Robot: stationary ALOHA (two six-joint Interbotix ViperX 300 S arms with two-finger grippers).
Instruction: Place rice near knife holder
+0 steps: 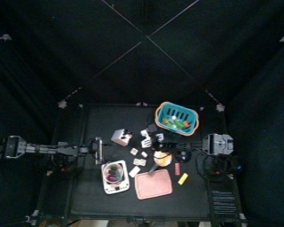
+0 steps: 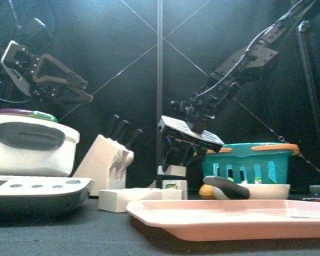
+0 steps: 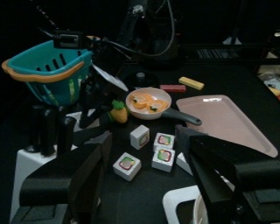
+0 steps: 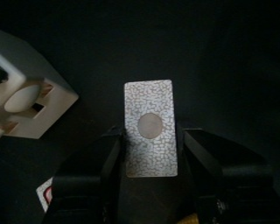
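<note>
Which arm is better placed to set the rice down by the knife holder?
The right: its gripper has the rice between its jaws, over the table beside the knife holder. The left gripper is empty.

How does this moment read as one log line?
right gripper: shut on rice | rice: held beside knife holder | left gripper: open, idle at left

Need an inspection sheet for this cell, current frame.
Surface: small black table, crowded in the middle and front.
Job's things: white speckled rice packet, beside pale knife holder block with dark handles.
Clutter: teal basket, pink board, white rice cooker, pan of food, small white packets.
Grippers: right pincer shut on rice packet; left pincer open, at table's left.
Cables: black, along the arms.
Surroundings: black curtains.
</note>
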